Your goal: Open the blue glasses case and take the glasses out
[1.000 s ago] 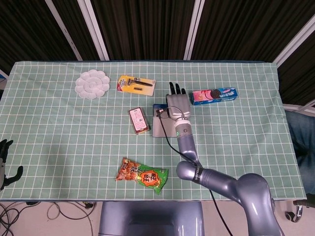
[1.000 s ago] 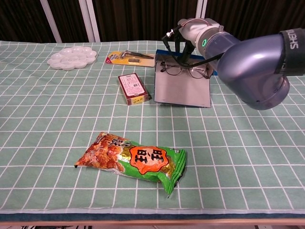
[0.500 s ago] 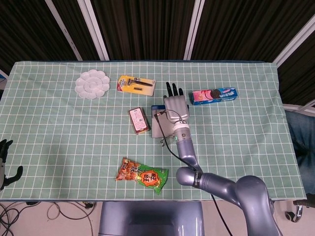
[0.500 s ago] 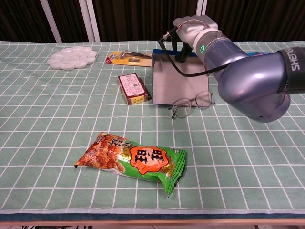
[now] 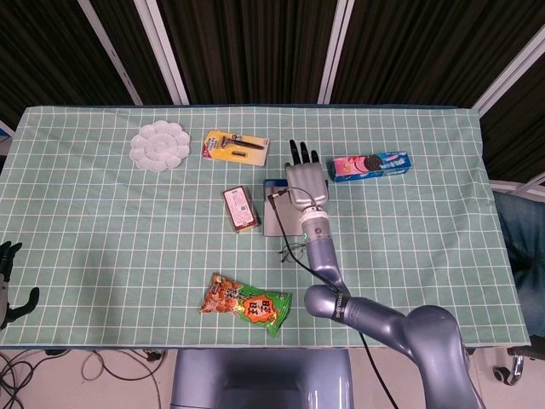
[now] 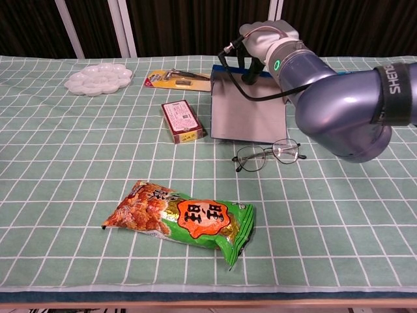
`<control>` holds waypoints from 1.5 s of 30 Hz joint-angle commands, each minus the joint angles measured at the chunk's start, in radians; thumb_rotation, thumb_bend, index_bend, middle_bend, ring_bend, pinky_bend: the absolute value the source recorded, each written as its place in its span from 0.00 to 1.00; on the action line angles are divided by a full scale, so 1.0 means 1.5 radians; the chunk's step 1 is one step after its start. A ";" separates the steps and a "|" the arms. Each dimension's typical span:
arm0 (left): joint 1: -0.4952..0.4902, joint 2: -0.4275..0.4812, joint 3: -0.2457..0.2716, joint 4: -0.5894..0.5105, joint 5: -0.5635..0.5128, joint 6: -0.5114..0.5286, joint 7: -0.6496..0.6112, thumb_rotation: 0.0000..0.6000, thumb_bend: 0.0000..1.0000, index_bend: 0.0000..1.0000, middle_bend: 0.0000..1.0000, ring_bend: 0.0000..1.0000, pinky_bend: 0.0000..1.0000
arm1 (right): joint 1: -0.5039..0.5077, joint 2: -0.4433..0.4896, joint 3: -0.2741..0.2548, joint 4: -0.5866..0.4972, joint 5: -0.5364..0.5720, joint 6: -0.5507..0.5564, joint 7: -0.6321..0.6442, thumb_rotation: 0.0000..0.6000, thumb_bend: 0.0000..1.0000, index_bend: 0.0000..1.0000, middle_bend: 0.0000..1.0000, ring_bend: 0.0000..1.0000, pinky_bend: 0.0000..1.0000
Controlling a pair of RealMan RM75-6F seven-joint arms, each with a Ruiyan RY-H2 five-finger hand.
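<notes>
The glasses case (image 6: 248, 116) is open, its grey flap spread toward me and its blue shell (image 5: 274, 184) at the far end. The thin-framed glasses (image 6: 268, 155) lie on the tablecloth just in front of the flap, free of any hand; the head view shows the glasses (image 5: 294, 251) beside my right forearm. My right hand (image 5: 306, 176) holds the case by its far end, at the blue shell. My left hand (image 5: 8, 284) sits off the table's left edge, empty.
A red box (image 6: 182, 120) lies left of the case. A snack bag (image 6: 186, 222) lies near the front edge. At the back are a white palette (image 6: 98, 79), a yellow tool pack (image 6: 178, 79) and a blue biscuit packet (image 5: 370, 166).
The glasses slid off the case's grey flap, dropped in front of the flap and settled flat on the cloth. The right hand kept hold of the case's far end.
</notes>
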 commanded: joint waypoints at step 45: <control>0.002 -0.003 -0.002 0.000 -0.002 0.008 0.007 1.00 0.39 0.07 0.00 0.00 0.00 | -0.094 0.122 -0.015 0.122 -0.024 -0.185 0.072 1.00 0.31 0.26 0.00 0.00 0.17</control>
